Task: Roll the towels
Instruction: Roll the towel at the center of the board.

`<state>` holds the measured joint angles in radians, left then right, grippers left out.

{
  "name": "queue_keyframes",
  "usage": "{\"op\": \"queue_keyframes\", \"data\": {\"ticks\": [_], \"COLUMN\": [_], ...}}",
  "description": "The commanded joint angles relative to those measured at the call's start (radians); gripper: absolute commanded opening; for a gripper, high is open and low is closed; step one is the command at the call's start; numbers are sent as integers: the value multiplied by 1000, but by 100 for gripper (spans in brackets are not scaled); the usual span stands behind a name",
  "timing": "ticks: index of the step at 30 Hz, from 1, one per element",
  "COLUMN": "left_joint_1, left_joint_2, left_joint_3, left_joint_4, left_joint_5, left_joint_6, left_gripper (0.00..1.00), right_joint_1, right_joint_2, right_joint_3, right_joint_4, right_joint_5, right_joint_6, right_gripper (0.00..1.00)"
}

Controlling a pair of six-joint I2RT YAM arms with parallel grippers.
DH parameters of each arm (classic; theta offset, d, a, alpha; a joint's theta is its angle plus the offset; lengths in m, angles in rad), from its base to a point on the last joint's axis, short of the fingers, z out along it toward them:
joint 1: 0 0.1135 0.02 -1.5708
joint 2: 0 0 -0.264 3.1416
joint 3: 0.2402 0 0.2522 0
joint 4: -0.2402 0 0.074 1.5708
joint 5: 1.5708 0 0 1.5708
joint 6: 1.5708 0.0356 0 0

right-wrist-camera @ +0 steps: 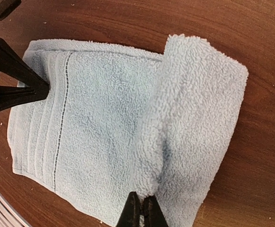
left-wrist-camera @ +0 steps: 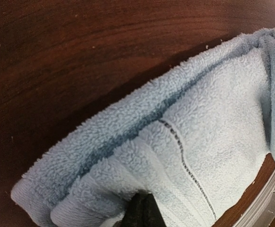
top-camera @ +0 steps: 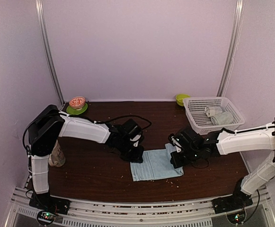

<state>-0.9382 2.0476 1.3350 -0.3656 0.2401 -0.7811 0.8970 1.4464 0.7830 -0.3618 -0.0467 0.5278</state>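
Note:
A light blue towel [top-camera: 154,165] lies flat on the dark wooden table, its right end folded over into a thick fold [right-wrist-camera: 199,109]. My left gripper [top-camera: 137,156] is shut on the towel's banded left edge [left-wrist-camera: 128,189], which bunches round the fingertips [left-wrist-camera: 143,210]. That gripper also shows in the right wrist view [right-wrist-camera: 45,87]. My right gripper [top-camera: 176,158] is shut on the near edge of the fold, with fluff pinched between its fingers [right-wrist-camera: 142,208]. Two pale rolled towels [top-camera: 221,118] lie in the basket; no dark mark shows on them.
A white mesh basket [top-camera: 196,101] stands at the back right, with a green bowl [top-camera: 181,98] beside it. A green plate with a small bowl [top-camera: 77,105] sits at the back left. A mug [top-camera: 57,156] stands by the left arm's base.

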Motion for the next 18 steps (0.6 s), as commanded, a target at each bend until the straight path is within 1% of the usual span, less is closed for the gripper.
{"op": "queue_keyframes", "data": {"ticks": [1, 3, 8, 10, 14, 18], "left_joint_1": [8, 11, 12, 12, 12, 12], "left_joint_2": [-12, -33, -98, -119, -130, -87], "left_joint_3": [-23, -12, 28, 41, 48, 63], "left_joint_4": [-26, -39, -64, -52, 60, 200], "left_joint_5": [-8, -5, 14, 31, 106, 201], "left_joint_6": [5, 16, 43, 39, -10, -84], "left_gripper": [0, 0, 19, 24, 25, 24], "right_joint_1": [6, 5, 5, 5, 5, 6], "right_joint_2": [37, 57, 88, 96, 96, 93], "right_joint_3": [-15, -22, -33, -37, -55, -67], "right_joint_4": [66, 84, 117, 121, 133, 138], "right_joint_5": [-56, -74, -102, -104, -107, -103], "right_joint_6": [25, 36, 48, 48, 50, 54], "right_gripper": [0, 0, 0, 0, 0, 0]}}
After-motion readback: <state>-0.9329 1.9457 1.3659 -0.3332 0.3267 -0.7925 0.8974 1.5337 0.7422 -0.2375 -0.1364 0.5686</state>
